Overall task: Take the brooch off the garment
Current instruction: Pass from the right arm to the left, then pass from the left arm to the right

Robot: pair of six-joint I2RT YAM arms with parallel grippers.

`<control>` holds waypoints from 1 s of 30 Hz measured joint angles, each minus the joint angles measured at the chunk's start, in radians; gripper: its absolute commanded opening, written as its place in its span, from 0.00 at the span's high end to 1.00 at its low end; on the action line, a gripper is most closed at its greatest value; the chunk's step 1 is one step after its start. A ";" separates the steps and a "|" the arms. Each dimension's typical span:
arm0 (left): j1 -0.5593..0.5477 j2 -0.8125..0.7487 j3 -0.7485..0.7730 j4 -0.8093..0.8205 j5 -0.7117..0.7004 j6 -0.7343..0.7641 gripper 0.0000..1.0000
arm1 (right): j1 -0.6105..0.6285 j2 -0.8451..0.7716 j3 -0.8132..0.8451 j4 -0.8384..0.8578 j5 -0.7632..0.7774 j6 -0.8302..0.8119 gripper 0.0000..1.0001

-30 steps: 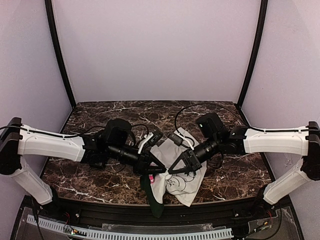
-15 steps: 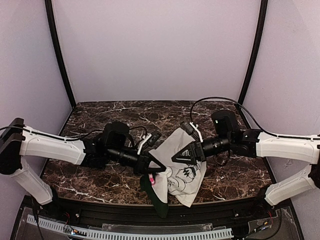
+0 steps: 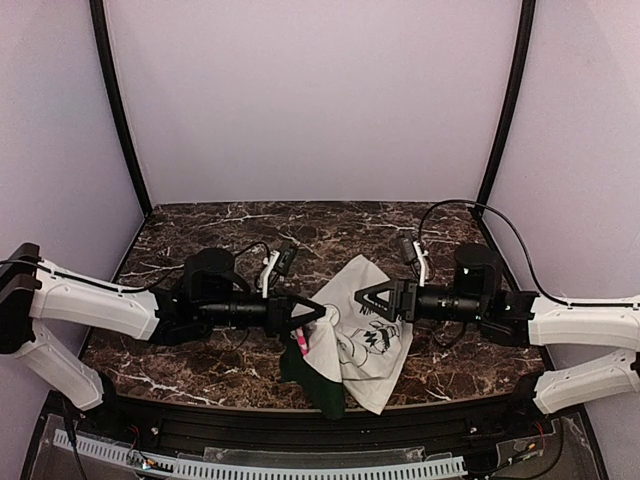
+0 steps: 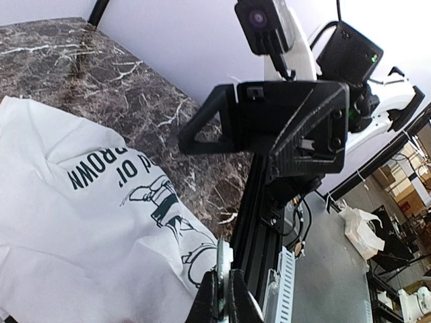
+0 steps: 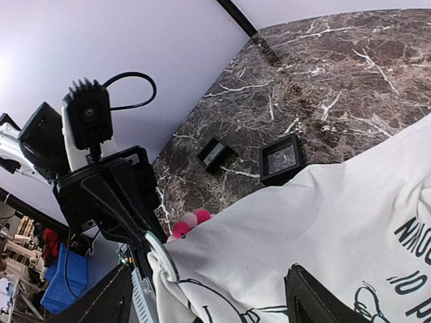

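The garment [image 3: 372, 368], a white T-shirt with a black cartoon print, lies crumpled at the table's front middle; it also fills the left wrist view [image 4: 81, 229] and the right wrist view [image 5: 323, 222]. The brooch [image 3: 300, 345] shows as pink petals at the shirt's left edge [image 5: 190, 224]. My left gripper [image 3: 316, 313] is shut on a fold of the shirt, with shirt cloth bunched against it. My right gripper [image 3: 362, 299] stands open just above the shirt's upper part, its fingers [image 5: 101, 303] wide apart with nothing gripped.
Two small black square frames [image 5: 215, 153] [image 5: 281, 159] lie on the dark marble table [image 3: 200, 365] left of the shirt. The black rail of the table's front edge [image 4: 259, 222] runs close beside the shirt. Both arms face each other tip to tip.
My right gripper has opened, let go of the shirt and drawn back to the right. My left gripper has kept hold of the shirt and pulled slightly left.
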 measured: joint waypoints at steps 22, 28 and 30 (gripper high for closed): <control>0.005 0.000 -0.034 0.161 -0.036 -0.083 0.99 | 0.140 0.145 -0.138 0.453 0.023 0.163 0.41; 0.005 0.000 -0.034 0.161 -0.012 -0.083 0.99 | 0.141 0.182 -0.130 0.484 0.013 0.166 0.49; 0.005 0.000 -0.034 0.161 -0.001 -0.083 0.99 | 0.142 0.194 -0.123 0.497 0.010 0.168 0.51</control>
